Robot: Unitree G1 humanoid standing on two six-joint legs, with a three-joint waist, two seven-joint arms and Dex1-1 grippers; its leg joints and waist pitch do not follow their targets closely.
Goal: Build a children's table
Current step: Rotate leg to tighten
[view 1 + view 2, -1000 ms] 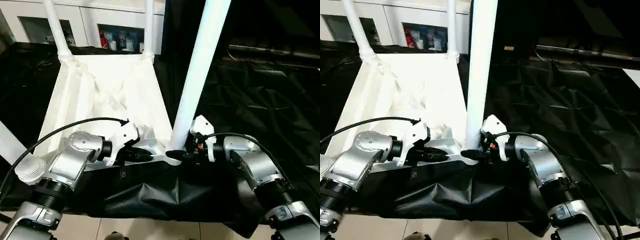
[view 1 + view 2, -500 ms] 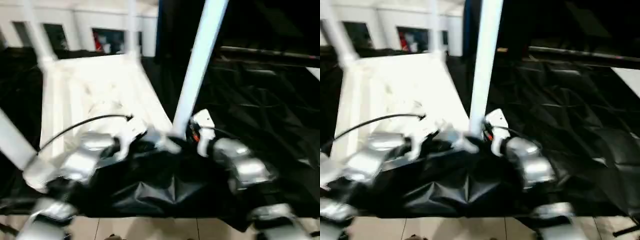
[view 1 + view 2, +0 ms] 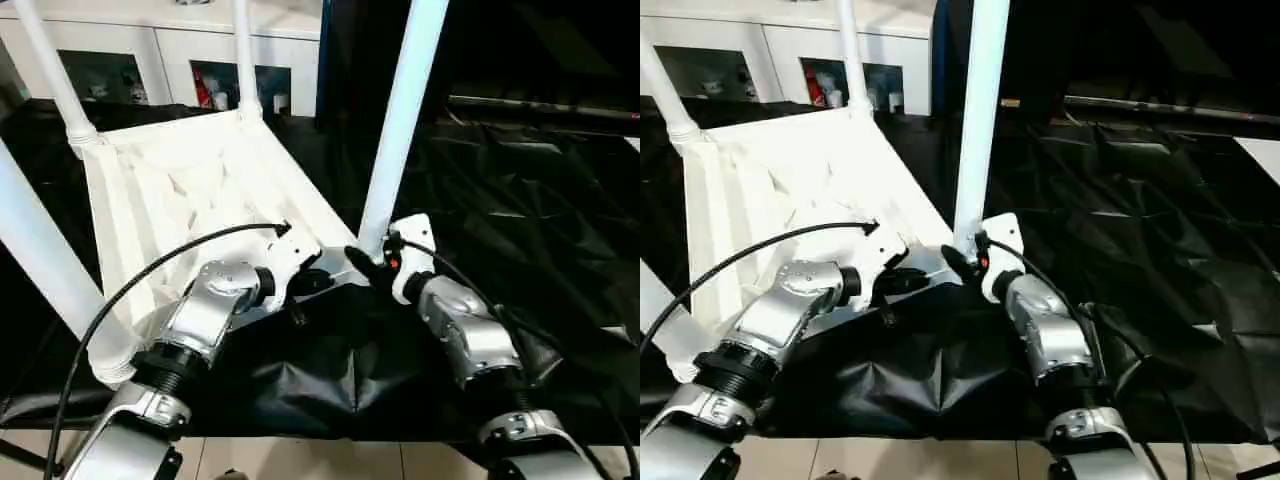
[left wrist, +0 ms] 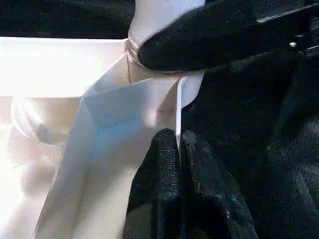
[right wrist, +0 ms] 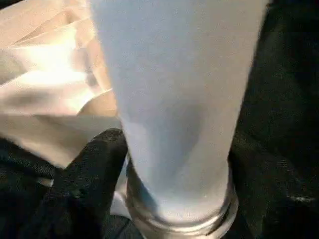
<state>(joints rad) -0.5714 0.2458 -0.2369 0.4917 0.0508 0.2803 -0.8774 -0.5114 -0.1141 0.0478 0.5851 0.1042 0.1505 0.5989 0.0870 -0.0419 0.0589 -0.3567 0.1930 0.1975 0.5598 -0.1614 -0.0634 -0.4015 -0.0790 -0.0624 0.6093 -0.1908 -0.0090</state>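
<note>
The children's table lies upside down: a white ribbed top [image 3: 180, 190] on black cloth. Two legs stand in the far sockets [image 3: 52, 75] [image 3: 243, 60]. A third rises at the near left corner [image 3: 40, 270]. The near right leg [image 3: 400, 120] stands upright in its corner socket. My right gripper [image 3: 368, 262] is shut around that leg's base, with black fingers [image 5: 84, 174] on either side of it. My left gripper [image 3: 318, 280] is shut on the thin rim of the top [image 4: 178, 114], right beside that corner. The right gripper's finger [image 4: 199, 40] lies against the leg base.
A white cabinet with glass-fronted shelves [image 3: 150, 50] stands behind the table top. Crumpled black cloth [image 3: 520, 200] spreads to the right and hangs over the near edge. Pale floor tiles [image 3: 300, 462] show below it.
The table top has swung and now sits at a slant. Both grippers keep their places on the rim and the leg base.
</note>
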